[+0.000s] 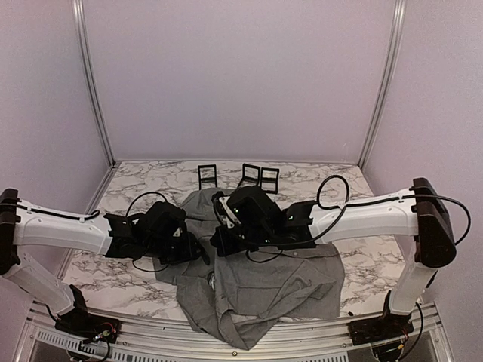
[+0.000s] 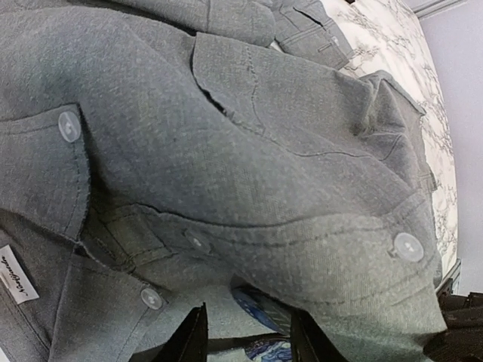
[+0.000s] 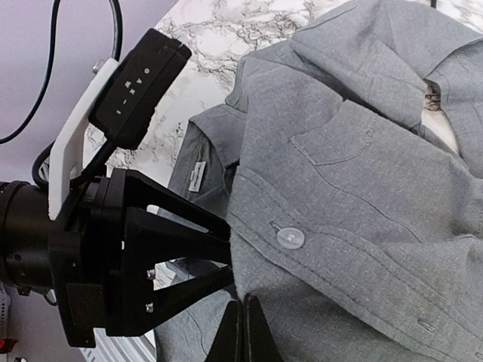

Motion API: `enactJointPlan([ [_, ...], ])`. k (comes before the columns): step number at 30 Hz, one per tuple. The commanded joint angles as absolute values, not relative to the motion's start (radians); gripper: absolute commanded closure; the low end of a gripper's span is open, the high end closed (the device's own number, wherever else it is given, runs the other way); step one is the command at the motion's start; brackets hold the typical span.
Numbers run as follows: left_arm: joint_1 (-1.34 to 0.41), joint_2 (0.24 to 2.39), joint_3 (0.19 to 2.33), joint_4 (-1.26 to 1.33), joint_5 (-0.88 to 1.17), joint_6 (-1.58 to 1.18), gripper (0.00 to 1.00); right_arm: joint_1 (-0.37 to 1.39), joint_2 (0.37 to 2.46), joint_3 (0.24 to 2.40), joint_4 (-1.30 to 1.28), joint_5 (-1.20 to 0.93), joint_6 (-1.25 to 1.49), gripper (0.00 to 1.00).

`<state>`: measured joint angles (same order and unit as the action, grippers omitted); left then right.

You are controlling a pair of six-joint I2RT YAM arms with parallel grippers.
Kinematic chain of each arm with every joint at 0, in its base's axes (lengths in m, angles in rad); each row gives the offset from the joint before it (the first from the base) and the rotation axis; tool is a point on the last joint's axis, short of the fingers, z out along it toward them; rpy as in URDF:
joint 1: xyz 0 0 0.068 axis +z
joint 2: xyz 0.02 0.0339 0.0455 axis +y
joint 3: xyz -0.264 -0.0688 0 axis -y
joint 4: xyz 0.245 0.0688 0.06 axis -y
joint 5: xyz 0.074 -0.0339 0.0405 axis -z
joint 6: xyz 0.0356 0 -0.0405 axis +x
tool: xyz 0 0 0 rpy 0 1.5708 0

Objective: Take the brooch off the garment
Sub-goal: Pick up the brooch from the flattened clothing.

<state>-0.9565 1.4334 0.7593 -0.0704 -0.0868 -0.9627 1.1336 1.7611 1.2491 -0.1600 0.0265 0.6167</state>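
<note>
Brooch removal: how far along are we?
Done: both claws sit on the garment. In hand: left claw straddles a blue patterned piece, likely the brooch, under the garment's edge; grip unclear. Right claw is shut against the garment. To do: nothing looks detached yet; pull it free.

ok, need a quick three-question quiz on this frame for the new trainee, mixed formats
1. True or false: the right end effector has its fingers spread wide.
2. What stands at the far edge of the table? A) three small black frames B) a bowl C) a toolbox
3. Fill in: in the left wrist view, a blue patterned item peeks out from under the garment, between the left end effector's ____.

Key: 1 false, they are shut. 2 A. 3 fingers; that item is probably the brooch.
</note>
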Motion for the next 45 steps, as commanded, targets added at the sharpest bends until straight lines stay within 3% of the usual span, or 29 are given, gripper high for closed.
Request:
enactJointPlan([
  [1,-0.959,1.398,0.699,-0.045,-0.096,-1.022,0.63,1.164,1.795,1.285,-0.13,0.019,0.608,1.0],
  [16,-0.998,1.308,0.586,0.078,-0.077,-1.141,0.64,1.209,1.829,1.272,-0.1,0.026,0.626,1.0],
  [30,-1.01,1.419,0.566,0.224,-0.074,-1.234,0.63,1.218,1.79,1.219,-0.091,0.017,0.64,1.0],
  [45,-1.011,1.436,0.55,0.178,-0.084,-1.238,0.76,1.218,1.788,1.201,-0.094,0.018,0.644,1.0],
])
